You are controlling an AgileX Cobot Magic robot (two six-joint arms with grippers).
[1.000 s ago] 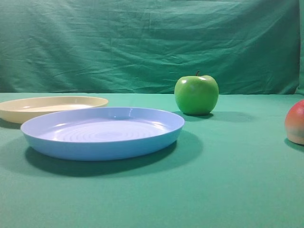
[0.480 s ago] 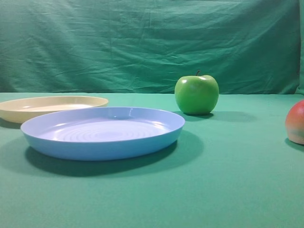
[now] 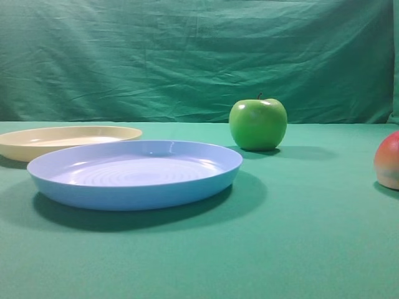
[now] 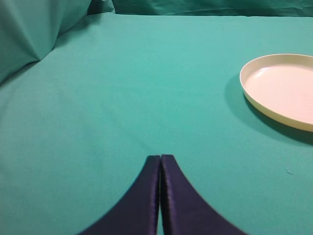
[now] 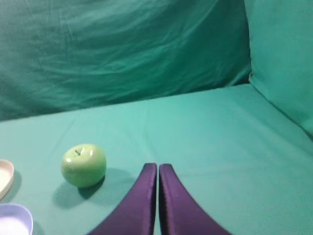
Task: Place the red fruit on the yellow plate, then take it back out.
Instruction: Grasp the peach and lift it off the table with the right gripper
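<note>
The red fruit (image 3: pixel 388 160) rests on the green cloth at the far right edge of the exterior view, partly cut off. The yellow plate (image 3: pixel 68 139) lies at the far left, behind the blue plate, with nothing on it; its rim (image 4: pixel 266 105) also shows at the right of the left wrist view. My left gripper (image 4: pixel 160 156) is shut over bare cloth, well to the left of the yellow plate. My right gripper (image 5: pixel 157 165) is shut with nothing in it, to the right of a green apple. The red fruit is out of both wrist views.
A larger light-blue plate (image 3: pixel 134 174) sits in front of the yellow one. A shiny green apple (image 3: pixel 258 124) stands at the back centre, and the apple (image 5: pixel 83 165) shows left of my right fingers. Draped green cloth (image 3: pixel 199 56) backs the table.
</note>
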